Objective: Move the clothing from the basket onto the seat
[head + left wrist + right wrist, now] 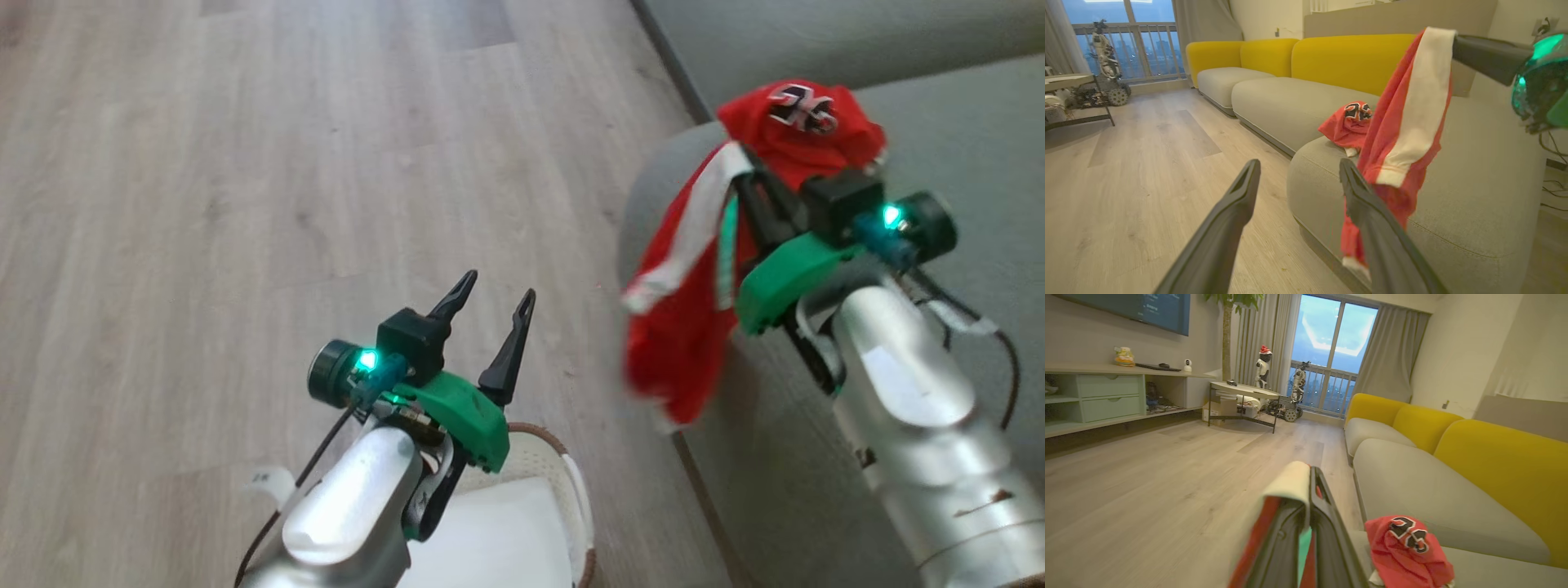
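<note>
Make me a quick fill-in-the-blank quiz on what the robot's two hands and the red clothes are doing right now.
1. The right hand is shut on a red garment that has a ____ trim band.
2. The left hand holds nothing, and its fingers are ____.
3. A second, crumpled garment lies on the grey-green ____.
Missing words: white; open; seat.
</note>
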You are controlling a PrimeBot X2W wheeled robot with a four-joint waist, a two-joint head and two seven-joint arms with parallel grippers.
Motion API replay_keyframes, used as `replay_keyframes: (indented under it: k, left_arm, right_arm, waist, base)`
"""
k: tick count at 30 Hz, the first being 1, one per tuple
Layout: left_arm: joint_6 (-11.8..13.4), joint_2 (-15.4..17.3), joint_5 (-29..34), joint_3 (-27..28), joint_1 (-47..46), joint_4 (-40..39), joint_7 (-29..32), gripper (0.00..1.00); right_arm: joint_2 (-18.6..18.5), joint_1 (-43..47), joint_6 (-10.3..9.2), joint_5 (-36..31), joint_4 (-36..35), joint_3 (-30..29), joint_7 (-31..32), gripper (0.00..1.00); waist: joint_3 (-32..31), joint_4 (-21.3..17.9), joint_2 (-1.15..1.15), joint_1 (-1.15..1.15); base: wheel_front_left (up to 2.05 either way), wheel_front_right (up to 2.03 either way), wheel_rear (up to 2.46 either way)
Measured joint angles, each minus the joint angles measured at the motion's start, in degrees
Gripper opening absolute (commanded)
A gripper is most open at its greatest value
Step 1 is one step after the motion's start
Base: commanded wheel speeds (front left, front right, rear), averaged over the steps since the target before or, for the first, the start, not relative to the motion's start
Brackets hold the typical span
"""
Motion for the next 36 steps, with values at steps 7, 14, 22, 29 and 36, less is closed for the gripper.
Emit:
replay_keyframes:
  k: [7,14,22,29,36]
  left_arm:
    - [-0.1,-0.3,2.4,1.9,2.3,-0.6,0.0,1.00]
    - [-0.6,-0.7,4.0,3.3,3.2,-0.8,0.0,1.00]
    - [-1.6,-1.1,5.3,3.6,3.3,-1.0,0.0,1.00]
    - [-2.0,-1.1,6.0,3.5,3.3,-2.4,0.0,1.00]
    - [-1.7,-1.1,8.9,3.3,2.8,-5.6,0.0,1.00]
  right_arm:
    - [-2.4,-1.5,0.00,-0.4,-1.6,-1.3,0.0,0.00]
    - [-4.3,-1.6,0.00,-0.4,-2.2,-1.1,0.0,0.00]
    - [-4.8,-4.1,0.00,1.2,-2.4,1.5,1.0,0.00]
    - [-7.7,-10.4,0.00,3.4,0.6,3.4,2.6,0.00]
    - [-13.8,-22.3,0.00,4.8,3.2,2.0,3.9,0.00]
  waist:
    - [0.7,-6.2,0.00,0.00]
    - [2.0,-11.9,0.00,0.00]
    - [4.3,-15.0,0.00,0.00]
    - [6.1,-13.1,0.00,0.00]
    - [10.2,-9.8,0.00,0.00]
  base:
    - [0.00,0.00,0.00]
    - [0.00,0.00,0.00]
    - [0.00,0.00,0.00]
    - [0.00,0.00,0.00]
    - [0.00,0.00,0.00]
